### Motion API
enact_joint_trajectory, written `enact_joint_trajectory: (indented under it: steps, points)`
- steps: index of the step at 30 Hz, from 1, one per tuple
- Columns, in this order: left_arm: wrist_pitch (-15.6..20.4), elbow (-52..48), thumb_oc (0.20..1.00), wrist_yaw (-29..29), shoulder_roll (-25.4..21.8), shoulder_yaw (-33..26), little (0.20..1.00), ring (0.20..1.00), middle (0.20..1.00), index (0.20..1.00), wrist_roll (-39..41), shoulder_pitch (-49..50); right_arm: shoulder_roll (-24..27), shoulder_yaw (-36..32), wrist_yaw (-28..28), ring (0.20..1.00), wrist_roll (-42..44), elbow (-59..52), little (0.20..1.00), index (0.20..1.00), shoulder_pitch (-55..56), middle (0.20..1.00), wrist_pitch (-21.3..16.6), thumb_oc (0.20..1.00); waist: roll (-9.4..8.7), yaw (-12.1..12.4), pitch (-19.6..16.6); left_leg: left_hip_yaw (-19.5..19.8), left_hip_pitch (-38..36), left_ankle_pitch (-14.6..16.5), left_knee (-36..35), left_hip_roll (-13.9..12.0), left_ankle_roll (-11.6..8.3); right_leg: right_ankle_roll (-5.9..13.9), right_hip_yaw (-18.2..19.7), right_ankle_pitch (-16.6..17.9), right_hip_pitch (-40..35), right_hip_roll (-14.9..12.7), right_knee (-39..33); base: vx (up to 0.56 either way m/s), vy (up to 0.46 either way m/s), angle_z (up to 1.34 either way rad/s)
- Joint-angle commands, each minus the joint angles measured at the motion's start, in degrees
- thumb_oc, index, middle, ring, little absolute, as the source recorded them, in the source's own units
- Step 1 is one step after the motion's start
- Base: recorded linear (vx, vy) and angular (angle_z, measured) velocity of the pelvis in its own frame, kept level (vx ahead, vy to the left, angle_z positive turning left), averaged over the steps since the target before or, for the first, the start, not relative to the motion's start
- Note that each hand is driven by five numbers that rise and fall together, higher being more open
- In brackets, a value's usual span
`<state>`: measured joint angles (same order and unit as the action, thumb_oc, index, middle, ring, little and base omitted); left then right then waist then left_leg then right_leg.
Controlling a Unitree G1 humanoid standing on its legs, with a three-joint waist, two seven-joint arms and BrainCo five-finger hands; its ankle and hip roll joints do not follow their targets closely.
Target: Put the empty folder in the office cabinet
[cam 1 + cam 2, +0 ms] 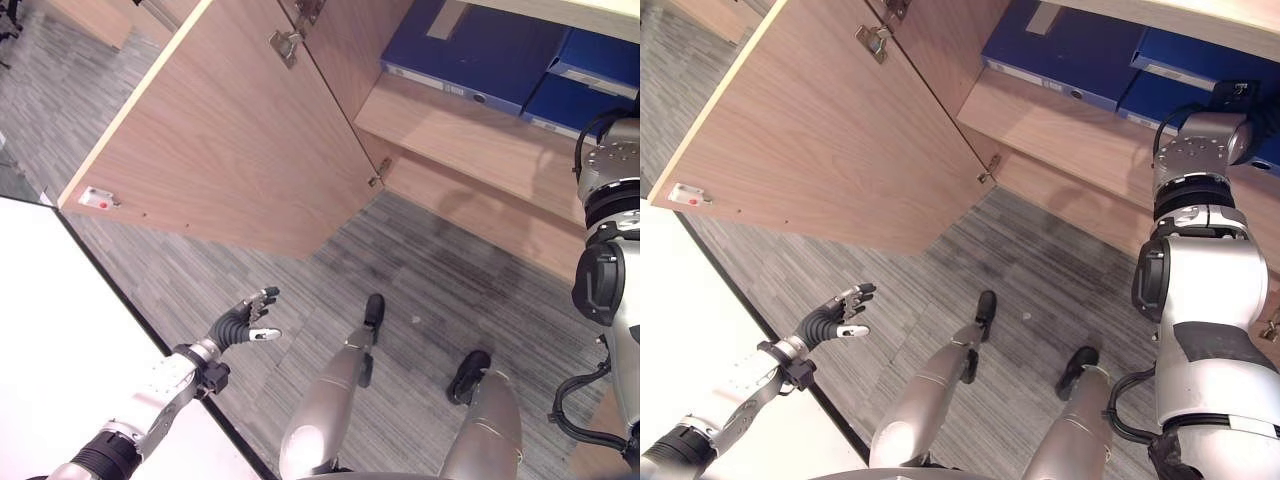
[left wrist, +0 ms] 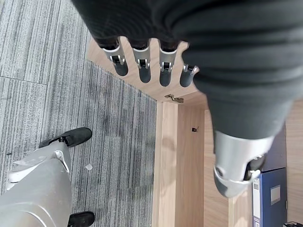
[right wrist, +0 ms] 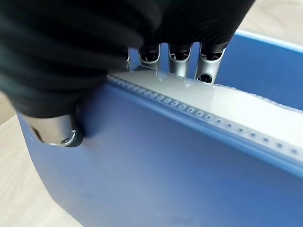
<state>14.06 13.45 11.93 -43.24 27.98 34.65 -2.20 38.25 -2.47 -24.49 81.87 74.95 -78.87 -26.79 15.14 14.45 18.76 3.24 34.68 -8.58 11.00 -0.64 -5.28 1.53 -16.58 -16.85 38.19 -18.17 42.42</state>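
A blue folder (image 3: 156, 161) with a white punched strip (image 3: 227, 109) along its top edge is in my right hand (image 3: 71, 42). The fingers (image 3: 180, 64) hook over that edge and the thumb (image 3: 57, 130) presses its side. My right arm reaches up to the wooden cabinet shelf (image 1: 450, 125), where a large blue folder (image 1: 470, 50) lies beside more blue folders (image 1: 1195, 55) at the right end. My left hand (image 1: 243, 322) hangs open and empty over the carpet, below the open cabinet door (image 1: 230, 130); its straight fingers (image 2: 142, 66) point toward the cabinet.
The wide wooden door stands swung out over the grey carpet (image 1: 440, 270) on the left. A white table (image 1: 60, 340) with a dark edge runs along the lower left, close to my left arm. A lower cabinet panel (image 1: 480, 215) sits beneath the shelf.
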Motion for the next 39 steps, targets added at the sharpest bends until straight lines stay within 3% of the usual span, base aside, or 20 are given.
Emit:
enact_joint_trajectory:
  steps: [1, 22, 39]
  points:
    - [1.6, 0.1, 1.0, -0.3, -1.0, -2.7, 1.0, 1.0, 1.0, 1.0, 2.3, -1.9, 3.8, 3.8, 2.6, 0.2, -8.1, -4.8, 0.2, 0.2, -1.5, 0.2, 1.9, 0.2, -0.58, 1.1, 2.1, 1.3, -3.1, 12.9, 5.2, -1.9, -0.8, 6.0, 1.0, -0.8, -5.4, 1.6, -5.5, 0.0, 0.0, 0.0]
    - [1.9, -3.1, 1.0, -0.3, -3.0, -5.6, 1.0, 1.0, 1.0, 1.0, 4.9, -1.1, 4.1, 3.5, 2.8, 0.2, -9.3, -4.4, 0.2, 0.2, 0.4, 0.2, 2.9, 0.2, -1.38, 1.2, 3.0, 1.5, -1.5, 12.6, 4.7, -1.4, -0.54, 6.14, 0.8, -0.4, -4.0, 1.4, -5.4, 0.0, 0.0, 0.0]
    - [1.6, -2.4, 1.0, 0.0, -2.0, -2.3, 1.0, 1.0, 1.0, 1.0, 3.0, -1.8, 4.7, -1.9, 1.4, 0.2, 0.2, -6.7, 0.2, 0.2, -2.3, 0.2, -3.8, 0.2, 0.34, 1.7, 1.6, 1.8, -3.2, 12.5, 2.8, -0.4, -0.52, 6.89, 0.6, -0.3, -5.3, 0.6, -6.1, 0.0, 0.001, 0.01]
